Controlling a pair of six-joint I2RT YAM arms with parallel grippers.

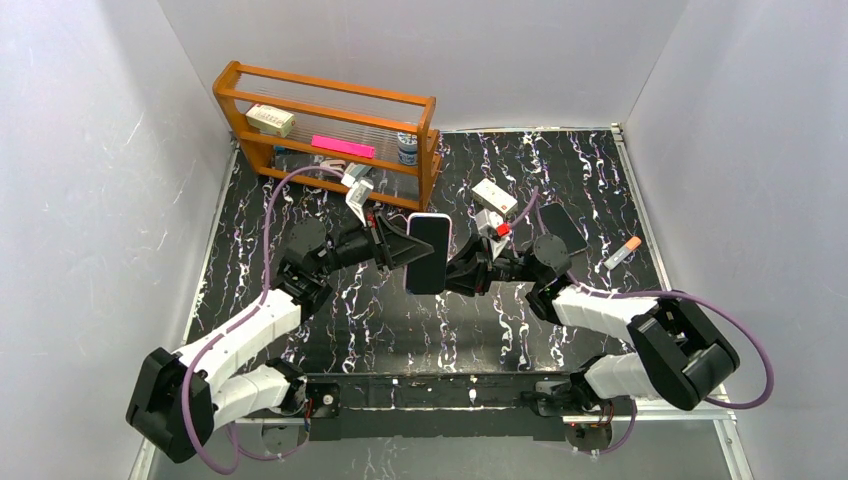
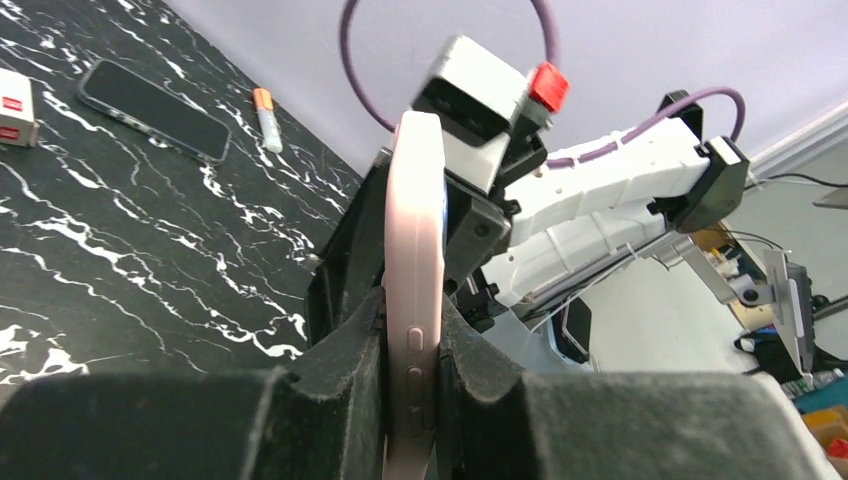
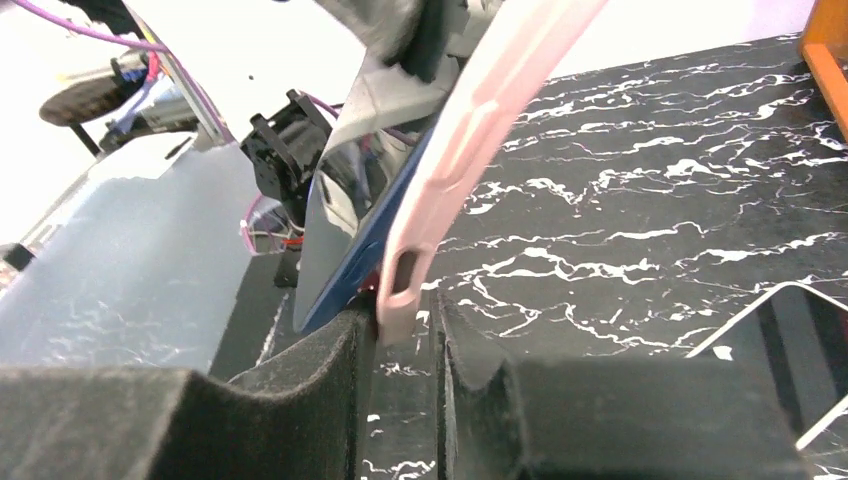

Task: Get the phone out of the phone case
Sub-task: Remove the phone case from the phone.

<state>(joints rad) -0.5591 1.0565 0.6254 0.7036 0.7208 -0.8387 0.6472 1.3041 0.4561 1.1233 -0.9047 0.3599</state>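
Labels show on one thing only: a small white box point(image 1: 494, 197) on the bench point(image 1: 340, 320) carries red patches, but the print is too small to read.

The phone point(image 1: 428, 258) sits in its pink phone case point(image 2: 415, 240), raised off the black, white-veined bench at its middle, between the two arms, screen towards the top camera. The left fingers point(image 2: 350, 350) are closed on the case's left long edge, pads pressed on both faces just by the side buttons. The right fingers point(image 3: 310, 380) are drawn in around the near right corner of the case, where a slot-shaped cutout shows, and the case nearly fills the gap between them. In the right wrist view a glossy dark slab with a blue edge lies along the case and meets it at the fingers. Whether it is fully seated cannot be told.

Beyond the held phone, a second dark phone point(image 1: 563, 228) lies flat on the bench, with an orange-capped tube point(image 1: 622, 252) just to its right and the white box to its left. A wooden rack point(image 1: 330, 88) stands at the far left, holding a pale box point(image 1: 270, 120), a pink strip point(image 1: 343, 147) and a small jar point(image 1: 407, 148). In the left wrist view the right arm's wrist camera point(image 2: 475, 95) sits close behind the case and blocks what lies past it.
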